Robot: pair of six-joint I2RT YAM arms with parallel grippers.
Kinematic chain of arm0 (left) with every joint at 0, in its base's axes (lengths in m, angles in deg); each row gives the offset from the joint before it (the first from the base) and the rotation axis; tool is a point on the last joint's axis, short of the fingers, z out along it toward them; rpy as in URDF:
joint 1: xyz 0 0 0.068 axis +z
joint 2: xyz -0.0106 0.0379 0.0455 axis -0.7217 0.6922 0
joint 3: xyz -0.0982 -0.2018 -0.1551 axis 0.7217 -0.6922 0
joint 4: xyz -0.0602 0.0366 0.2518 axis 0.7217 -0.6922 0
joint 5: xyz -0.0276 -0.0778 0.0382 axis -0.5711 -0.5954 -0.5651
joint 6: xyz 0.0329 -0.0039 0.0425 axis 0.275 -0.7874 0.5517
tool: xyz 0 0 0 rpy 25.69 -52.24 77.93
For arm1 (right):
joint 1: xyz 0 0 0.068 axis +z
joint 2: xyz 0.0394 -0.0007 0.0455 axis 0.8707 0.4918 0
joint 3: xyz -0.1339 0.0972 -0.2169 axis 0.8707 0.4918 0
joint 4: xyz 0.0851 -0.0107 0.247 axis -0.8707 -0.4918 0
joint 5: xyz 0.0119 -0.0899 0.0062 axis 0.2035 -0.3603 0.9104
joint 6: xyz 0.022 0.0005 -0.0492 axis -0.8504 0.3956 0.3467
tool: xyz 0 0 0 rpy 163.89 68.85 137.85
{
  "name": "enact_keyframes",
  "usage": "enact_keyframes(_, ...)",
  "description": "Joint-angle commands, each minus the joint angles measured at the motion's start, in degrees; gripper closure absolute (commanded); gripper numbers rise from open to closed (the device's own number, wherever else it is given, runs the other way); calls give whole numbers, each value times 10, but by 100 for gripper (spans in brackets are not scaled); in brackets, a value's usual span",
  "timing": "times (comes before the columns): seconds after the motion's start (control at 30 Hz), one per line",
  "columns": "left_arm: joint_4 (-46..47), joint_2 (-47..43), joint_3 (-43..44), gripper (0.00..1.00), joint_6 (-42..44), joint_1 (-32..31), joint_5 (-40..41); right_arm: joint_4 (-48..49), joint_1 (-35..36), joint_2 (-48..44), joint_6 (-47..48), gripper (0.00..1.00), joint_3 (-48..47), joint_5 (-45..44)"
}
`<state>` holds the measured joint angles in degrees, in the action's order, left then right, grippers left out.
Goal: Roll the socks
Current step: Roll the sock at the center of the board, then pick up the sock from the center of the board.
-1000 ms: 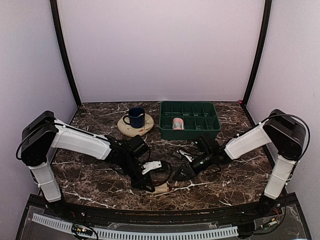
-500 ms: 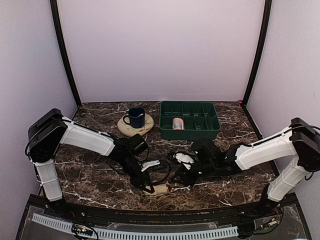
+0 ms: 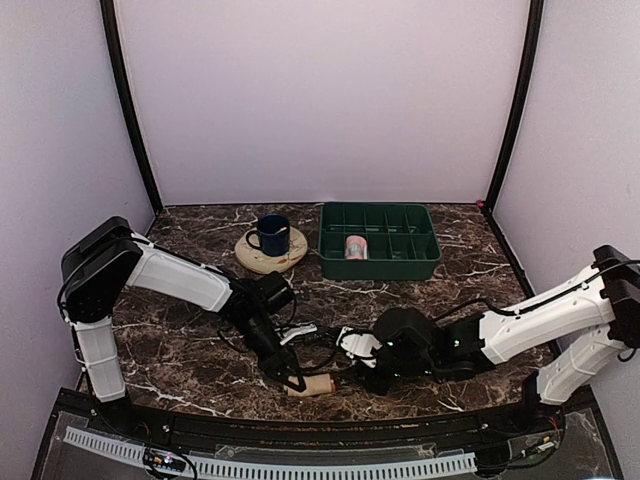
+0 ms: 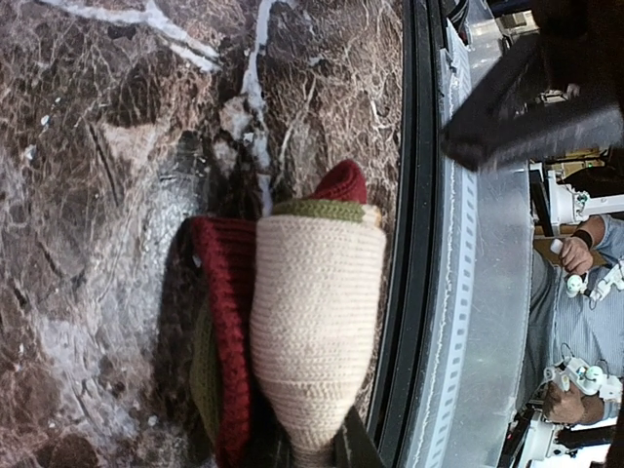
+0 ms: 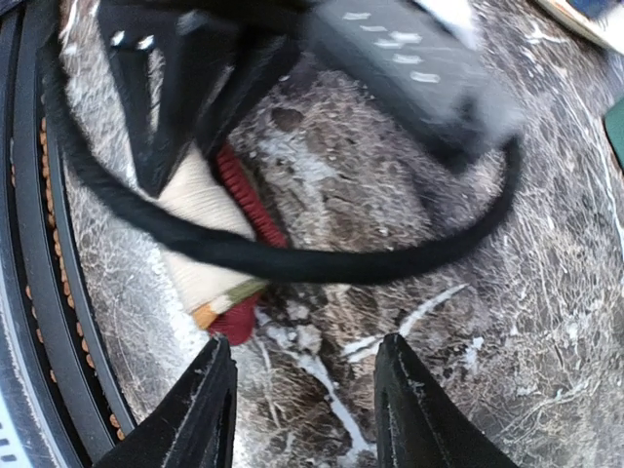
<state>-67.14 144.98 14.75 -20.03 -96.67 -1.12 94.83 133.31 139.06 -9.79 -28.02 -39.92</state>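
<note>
Cream knit banded in red and green, the rolled sock (image 3: 317,382) lies on the marble tabletop (image 3: 180,360) at the lower centre of the top view, near the front edge. We see the left gripper (image 3: 293,378) angled low from the left, its jaws pinched on the rolled sock's narrow end. The right gripper (image 3: 362,361) lies extended flat from the right, with its jaws partly open and empty, just beside the rolled sock.

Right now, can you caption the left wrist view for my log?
Left gripper pinches one end of the cream, red and green sock lying by the marble table's front edge.
</note>
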Motion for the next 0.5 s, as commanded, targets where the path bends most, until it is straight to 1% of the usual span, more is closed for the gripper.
enact_keyframes(0.0, -47, 21, -11, 100, -2, 2, 20, -10, 41, 28, 38, 55, -34, -50)
enact_keyframes(0.23, -53, 24, -12, 100, -1, 8, 23, -22, 74, 69, 78, 52, -73, -67)
enact_keyframes(0.47, -54, 31, -11, 100, 0, 11, 19, -32, 85, 111, 111, 51, -108, -71)
